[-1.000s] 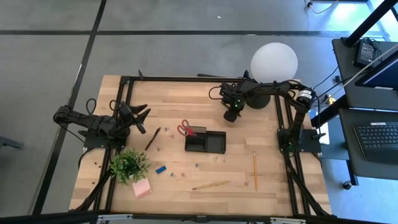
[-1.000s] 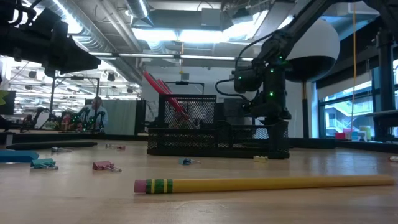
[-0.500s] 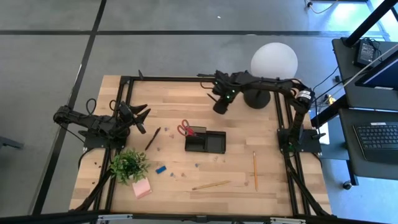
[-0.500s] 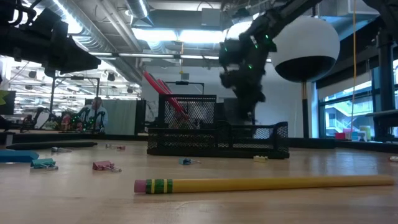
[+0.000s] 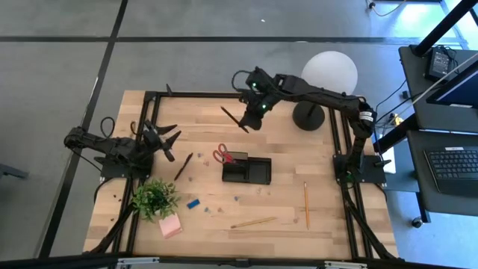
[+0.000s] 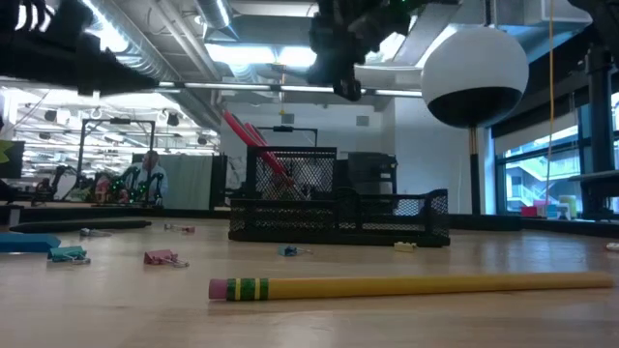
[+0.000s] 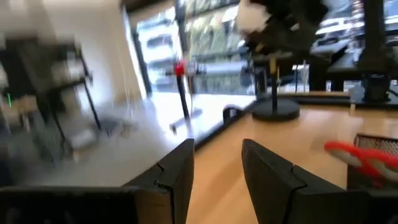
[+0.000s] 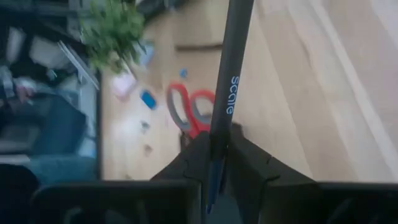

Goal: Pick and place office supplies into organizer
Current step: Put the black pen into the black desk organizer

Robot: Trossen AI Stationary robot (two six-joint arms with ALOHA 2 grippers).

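Dark pen (image 5: pixel 233 119) clamped in right gripper (image 5: pixel 247 119), raised beyond organizer (image 5: pixel 247 170); left gripper (image 5: pixel 167 146) fingers apart, empty.

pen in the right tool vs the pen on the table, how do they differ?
Held pen: clamped in the shut right tool, lifted off the table beyond the organizer. Table pen: loose on the wood beside the scissors, near the open, empty left tool. Held one reads "scale"; no print visible on the other. Both dark, slim, outside the organizer.
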